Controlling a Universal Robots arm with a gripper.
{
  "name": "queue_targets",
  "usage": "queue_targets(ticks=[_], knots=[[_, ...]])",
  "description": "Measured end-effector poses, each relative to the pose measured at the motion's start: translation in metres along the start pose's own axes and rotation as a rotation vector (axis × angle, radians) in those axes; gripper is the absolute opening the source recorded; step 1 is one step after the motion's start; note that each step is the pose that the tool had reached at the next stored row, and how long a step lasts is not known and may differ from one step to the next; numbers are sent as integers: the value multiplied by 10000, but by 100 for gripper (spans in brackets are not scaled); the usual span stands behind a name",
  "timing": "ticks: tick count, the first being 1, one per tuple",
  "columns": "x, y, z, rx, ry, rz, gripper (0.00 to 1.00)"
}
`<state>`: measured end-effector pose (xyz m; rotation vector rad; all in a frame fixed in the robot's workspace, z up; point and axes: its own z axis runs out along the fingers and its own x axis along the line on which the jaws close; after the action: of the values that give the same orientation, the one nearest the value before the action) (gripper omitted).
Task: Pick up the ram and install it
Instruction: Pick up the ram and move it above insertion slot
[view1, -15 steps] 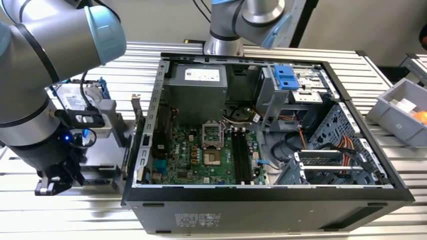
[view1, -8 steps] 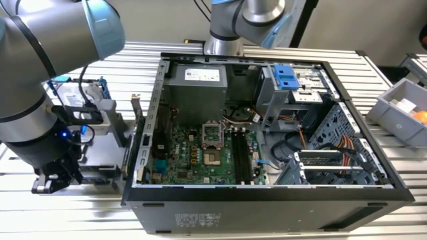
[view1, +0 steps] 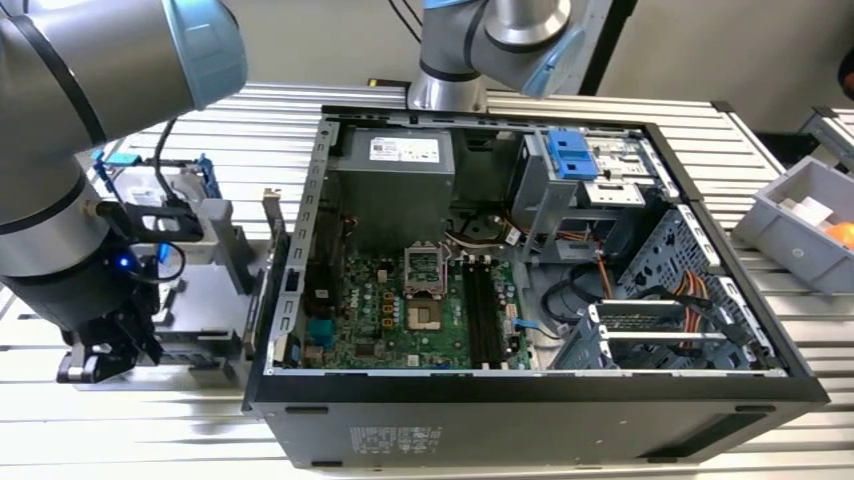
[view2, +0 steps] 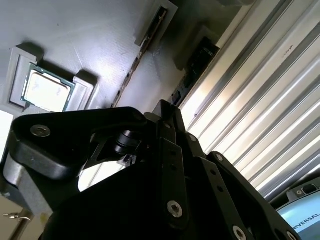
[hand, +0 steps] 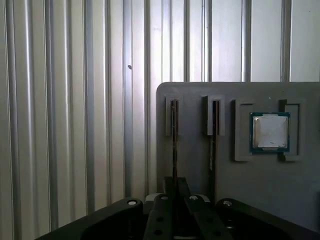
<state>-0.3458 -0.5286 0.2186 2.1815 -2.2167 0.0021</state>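
In the first wrist view the ram stands on edge in a slot of a grey holder, with a second stick in the slot beside it. My gripper sits over the near end of the first stick, its fingers drawn together on it; the stick still rests in its slot. The second wrist view shows the same ram running away from my gripper. In the exterior view my gripper is low at the holder, at that view's left of the open computer case.
A square silver processor lies in a recess of the holder, close to the sticks. Inside the case the motherboard's dark memory slots lie near the middle. A grey bin stands at the exterior view's right on the ribbed metal table.
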Motion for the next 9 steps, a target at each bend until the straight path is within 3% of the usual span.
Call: queue_targets(ticks=[9], knots=[[2,2,-70,1,-1,0,0]])
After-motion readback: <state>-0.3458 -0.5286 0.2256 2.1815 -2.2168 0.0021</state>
